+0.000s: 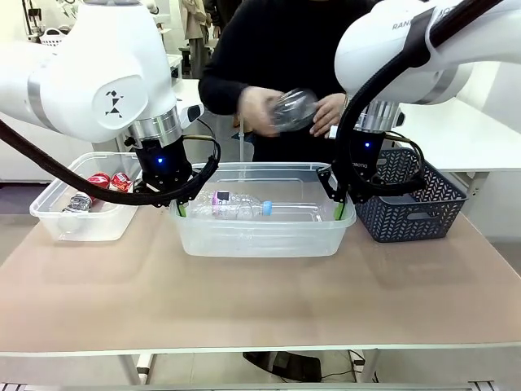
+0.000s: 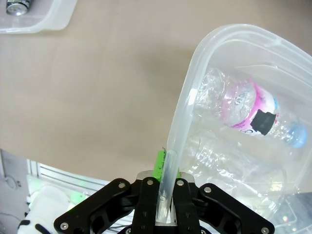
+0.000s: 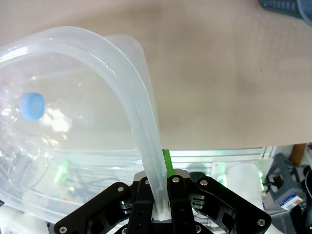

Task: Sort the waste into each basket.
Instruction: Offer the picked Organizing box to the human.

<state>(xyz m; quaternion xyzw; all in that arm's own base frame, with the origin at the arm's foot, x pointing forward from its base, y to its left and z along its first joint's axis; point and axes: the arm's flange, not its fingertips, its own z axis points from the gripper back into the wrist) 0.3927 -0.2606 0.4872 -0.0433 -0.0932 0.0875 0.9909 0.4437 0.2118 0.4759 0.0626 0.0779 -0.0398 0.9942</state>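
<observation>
A large clear basket [image 1: 260, 240] stands mid-table. My left gripper [image 1: 181, 205] is shut on its left rim and my right gripper [image 1: 338, 208] is shut on its right rim. Inside lies a clear bottle [image 1: 236, 204] with a pink label and a blue cap. The left wrist view shows my left gripper [image 2: 165, 195] pinching the rim [image 2: 183, 114], with the bottle [image 2: 248, 109] beyond. In the right wrist view my right gripper [image 3: 157, 195] clamps the rim [image 3: 141, 117], and the blue cap [image 3: 32, 106] shows through the wall. Across the table the person's hands hold another clear bottle [image 1: 291, 110].
A smaller clear basket [image 1: 57, 221] at the left holds red-and-silver cans [image 1: 110, 181]; its corner [image 2: 34, 19] appears in the left wrist view. A dark lattice basket [image 1: 411, 199] stands at the right, close to my right arm. Bare table stretches along the near edge.
</observation>
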